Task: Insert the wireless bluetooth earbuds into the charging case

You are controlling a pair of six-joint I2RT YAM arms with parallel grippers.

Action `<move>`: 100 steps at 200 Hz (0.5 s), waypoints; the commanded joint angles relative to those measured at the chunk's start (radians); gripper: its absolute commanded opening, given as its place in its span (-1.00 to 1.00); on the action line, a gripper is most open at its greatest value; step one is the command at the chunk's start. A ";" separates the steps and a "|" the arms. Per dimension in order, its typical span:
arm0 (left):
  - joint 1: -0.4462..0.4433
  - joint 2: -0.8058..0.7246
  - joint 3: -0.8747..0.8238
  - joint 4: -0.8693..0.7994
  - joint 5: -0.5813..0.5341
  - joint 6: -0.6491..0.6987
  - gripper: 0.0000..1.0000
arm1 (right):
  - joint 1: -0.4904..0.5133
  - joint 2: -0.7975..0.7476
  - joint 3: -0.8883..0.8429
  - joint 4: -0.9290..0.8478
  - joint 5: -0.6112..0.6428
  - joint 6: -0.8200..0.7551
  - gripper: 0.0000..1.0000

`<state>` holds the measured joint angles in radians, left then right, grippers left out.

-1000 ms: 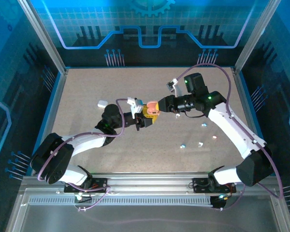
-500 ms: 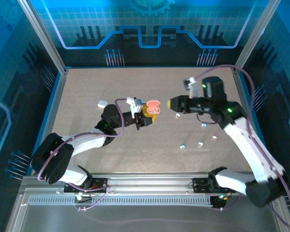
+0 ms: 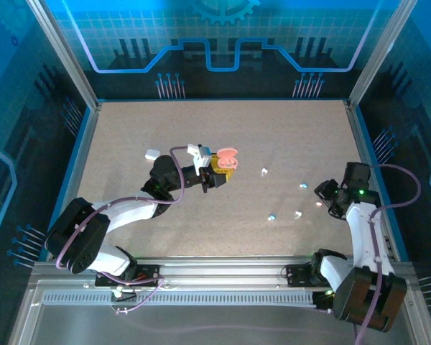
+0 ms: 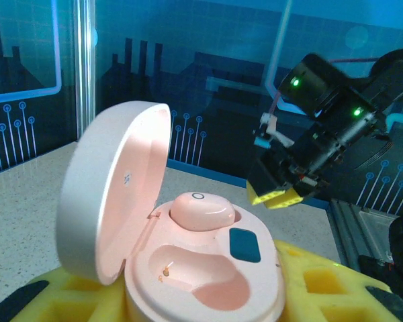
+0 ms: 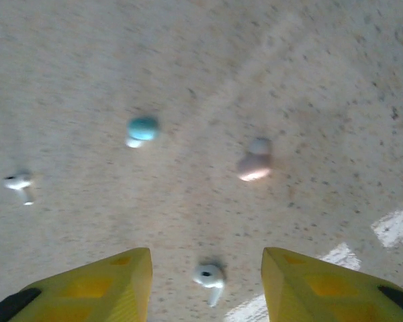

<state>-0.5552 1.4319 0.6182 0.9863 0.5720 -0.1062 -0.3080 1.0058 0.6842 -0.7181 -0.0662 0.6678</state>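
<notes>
Left gripper (image 3: pixel 217 175): clamped on the pink charging case (image 3: pixel 228 159). Its yellow fingers (image 4: pixel 322 285) press the base from both sides, near the middle of the table (image 3: pixel 129 129).
Charging case: the lid (image 4: pixel 111 201) is swung open and stands upright. From the left wrist, a seated pink earbud (image 4: pixel 201 209) fills the far socket, and the near socket (image 4: pixel 195 268) shows a bare hollow.
Right gripper (image 3: pixel 325 194): about half open and gripping nothing. It is tipped down over the right side of the table, well apart from the case.
Loose earbuds, from the right wrist: all lie on the table. A white earbud (image 5: pixel 208 275) lies between the two yellow finger ends. A pale pink earbud (image 5: pixel 255 164), a teal earbud (image 5: pixel 142 129) and a second white earbud (image 5: pixel 19 182) lie farther out.
Loose earbuds, from above: five small bits are scattered right of centre. A white bit (image 3: pixel 264 172) lies nearest the case, then a blue bit (image 3: pixel 302 185), a pink bit (image 3: pixel 318 203) just beside the right gripper, another white bit (image 3: pixel 298 214) and another blue bit (image 3: pixel 271 215).
White case (image 3: pixel 152 154): small, rounded and closed. It sits on the table just beyond the left arm's wrist, toward the back wall.
</notes>
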 commanded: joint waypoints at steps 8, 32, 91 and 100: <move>0.008 -0.008 -0.009 0.057 0.011 -0.018 -0.22 | -0.033 0.103 0.016 0.081 -0.019 -0.097 -0.05; 0.009 -0.011 -0.010 0.056 0.011 -0.019 -0.22 | -0.050 0.222 0.051 0.102 0.007 -0.133 -0.05; 0.009 -0.007 -0.006 0.051 0.018 -0.033 -0.21 | -0.087 0.427 0.110 0.216 -0.125 -0.226 -0.25; 0.009 -0.005 -0.006 0.052 0.018 -0.036 -0.21 | -0.087 0.456 0.123 0.212 -0.097 -0.232 -0.22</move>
<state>-0.5526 1.4319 0.6182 0.9928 0.5720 -0.1318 -0.3817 1.4036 0.7483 -0.5411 -0.1524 0.4877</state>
